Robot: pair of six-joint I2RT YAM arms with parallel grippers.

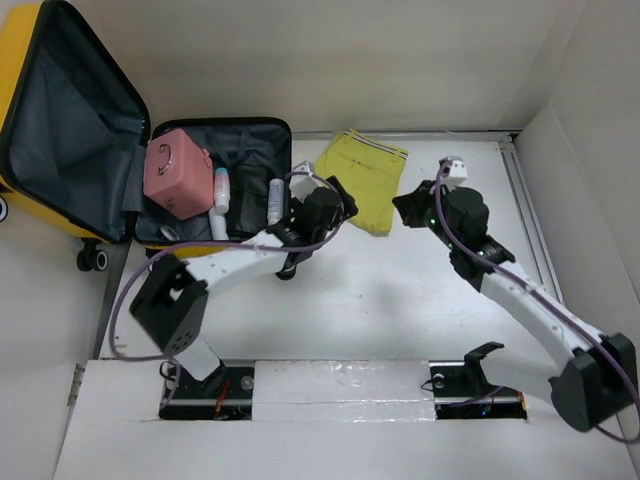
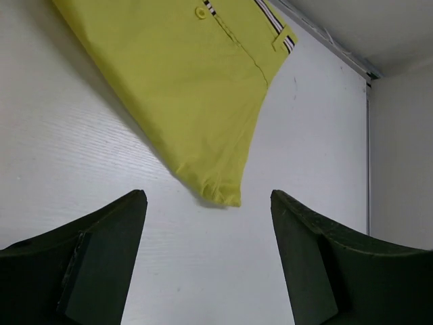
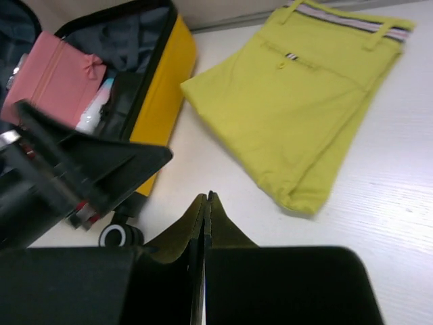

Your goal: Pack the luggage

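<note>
White tabletop (image 1: 380, 300): folded lime-yellow cloth shorts (image 1: 365, 175), long axis far-to-near, lie just beyond the open, empty left gripper (image 2: 208, 200), right of the far-left open bright-yellow hard-shell suitcase (image 1: 70, 130); right gripper (image 3: 207, 200) closed, empty.

Folded yellow-green shorts (image 1: 366, 180) lie flat on the white table (image 1: 400, 300), striped waistband toward the far wall. Pink boxy case (image 1: 176, 172) well left of them. White bottle (image 1: 222, 193) beside the case's right side; white tube (image 1: 276, 200) further right.

It looks like a lab test cell. Plain white panels (image 1: 400, 60) beyond the right pincer (image 1: 406, 209) wall in the white worktop (image 1: 400, 300).
</note>
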